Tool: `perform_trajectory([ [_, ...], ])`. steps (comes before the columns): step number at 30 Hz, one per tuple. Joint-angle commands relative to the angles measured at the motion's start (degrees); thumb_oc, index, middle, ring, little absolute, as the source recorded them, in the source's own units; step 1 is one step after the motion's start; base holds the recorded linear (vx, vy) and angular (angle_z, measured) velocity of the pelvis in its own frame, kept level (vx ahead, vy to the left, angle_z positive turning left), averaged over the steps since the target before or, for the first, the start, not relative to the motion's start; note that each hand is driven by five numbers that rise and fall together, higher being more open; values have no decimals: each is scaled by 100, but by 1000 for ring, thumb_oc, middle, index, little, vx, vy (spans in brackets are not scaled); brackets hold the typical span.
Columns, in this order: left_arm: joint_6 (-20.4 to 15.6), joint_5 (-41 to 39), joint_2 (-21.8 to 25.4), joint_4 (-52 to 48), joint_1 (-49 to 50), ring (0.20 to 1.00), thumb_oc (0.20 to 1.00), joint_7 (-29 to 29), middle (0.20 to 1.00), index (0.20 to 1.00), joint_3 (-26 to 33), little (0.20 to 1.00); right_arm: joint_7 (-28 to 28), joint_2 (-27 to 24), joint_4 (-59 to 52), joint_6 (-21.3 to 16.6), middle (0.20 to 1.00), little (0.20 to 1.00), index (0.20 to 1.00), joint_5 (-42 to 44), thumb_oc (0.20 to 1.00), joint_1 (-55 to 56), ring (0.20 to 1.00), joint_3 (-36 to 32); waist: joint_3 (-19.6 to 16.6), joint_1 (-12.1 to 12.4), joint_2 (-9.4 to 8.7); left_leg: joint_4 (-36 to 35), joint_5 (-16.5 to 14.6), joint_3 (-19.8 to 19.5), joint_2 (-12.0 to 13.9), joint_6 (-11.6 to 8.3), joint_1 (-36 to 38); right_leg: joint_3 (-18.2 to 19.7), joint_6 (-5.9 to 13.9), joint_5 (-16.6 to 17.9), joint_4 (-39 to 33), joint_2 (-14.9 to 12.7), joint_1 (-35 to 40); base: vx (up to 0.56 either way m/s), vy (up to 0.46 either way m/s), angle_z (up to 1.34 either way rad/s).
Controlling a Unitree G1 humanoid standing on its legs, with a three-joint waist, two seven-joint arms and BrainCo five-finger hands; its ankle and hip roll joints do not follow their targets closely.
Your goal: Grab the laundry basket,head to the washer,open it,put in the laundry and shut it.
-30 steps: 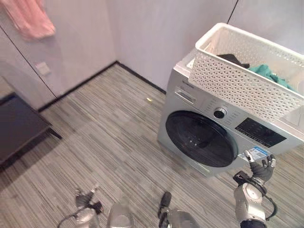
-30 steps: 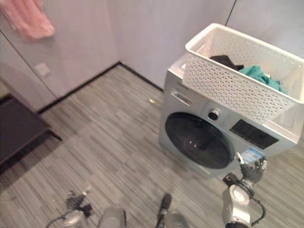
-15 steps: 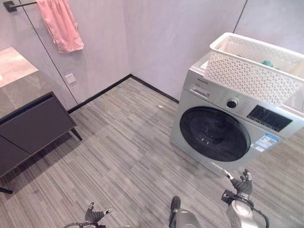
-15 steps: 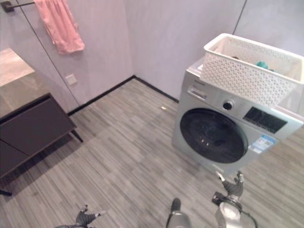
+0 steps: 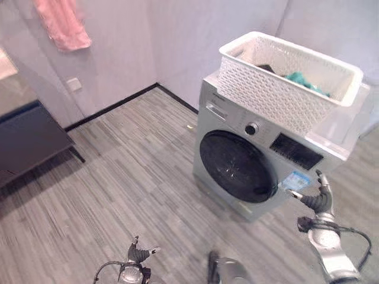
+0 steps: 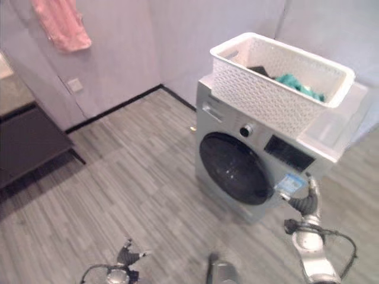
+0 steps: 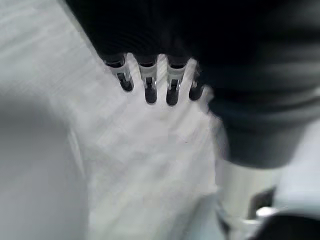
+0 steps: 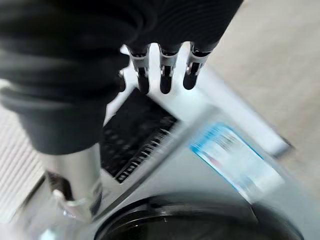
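Two hands empty, fingers straight. Laundry basket sits atop washer, clothes inside; door closed. Right hand hovers beside blue label, near door's right edge. Best: hook fingers at door rim, pull outward. Left hand low over floor. Half second ago right hand lower; view shifted.

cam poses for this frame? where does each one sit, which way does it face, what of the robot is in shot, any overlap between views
Left eye and right eye: on the head, looking down at the washer, the white basket on top and the floor; right hand at lower right, left hand low by the floor.
Left wrist: along the left hand, facing the floor.
Right wrist: along the right hand, facing the washer's front and blue sticker.
Shared: the sticker shows in the eye views too.
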Motion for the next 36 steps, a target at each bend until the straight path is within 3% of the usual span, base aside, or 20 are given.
perform_trajectory([
  [1,101,7,293,78,283,1000,1000,-86,1000,1000,145,1000,379,-170,-676,-280,1000,1000,1000,27,1000,-280,1000,324,361,-108,345,-2270,-171,799,-19,-196,1542,464,894,951,-2835,-562,1467,137,-78,22],
  [2,101,7,294,77,284,1000,1000,-87,1000,1000,146,1000,379,-170,-673,-282,1000,1000,1000,28,1000,-283,1000,327,363,-109,338,-2290,-161,804,-25,-195,1556,465,895,948,-2835,-568,1471,105,8,19],
  [3,93,17,354,91,262,1000,1000,-129,1000,1000,111,1000,500,-217,-553,-266,1000,1000,1000,56,1000,-414,1000,472,363,12,342,-2998,-159,589,-221,-322,1381,429,922,864,-2850,-566,1515,87,25,-26],
  [4,81,18,375,80,238,1000,1000,-130,1000,1000,99,1000,512,-214,-497,-257,1000,1000,1000,55,1000,-484,1000,530,374,58,365,-3269,-80,396,-327,-376,1314,451,926,832,-2836,-534,1525,104,42,-29],
  [6,45,27,359,102,211,1000,1000,-141,1000,1000,46,1000,573,-182,-353,-233,1000,1000,1000,10,1000,-593,1000,680,339,46,410,-3464,-51,230,-339,-443,1234,487,972,820,-2832,-508,1528,64,47,3],
  [13,25,192,408,151,399,1000,1000,-314,1000,1000,-1,1000,752,117,-112,-194,1000,1000,1000,151,1000,-458,1000,733,113,97,589,-3824,-202,556,-447,-428,1731,521,1168,1063,-3164,-751,1825,157,141,-3],
  [23,-27,438,503,22,588,1000,1000,-362,1000,1000,-96,1000,825,297,129,-110,1000,1000,1000,-133,1000,-390,1000,937,68,167,475,-4318,-253,793,-621,-318,2079,503,1443,1357,-3422,-985,1774,30,79,-7],
  [30,-117,513,721,-479,665,1000,1000,-366,1000,1000,-221,1000,639,170,728,-70,1000,1000,1000,-271,1000,-1030,1000,1237,261,341,456,-4512,-142,738,-731,-305,1793,323,1568,1573,-3633,-1069,1519,-66,27,10],
  [36,-193,363,774,-533,579,1000,1000,-285,1000,1000,-244,1000,179,-107,1201,61,1000,1000,1000,-409,1000,-1427,1000,989,443,391,544,-4563,-2,640,-820,-341,1354,199,1600,1633,-3633,-1138,1209,-63,16,18],
])
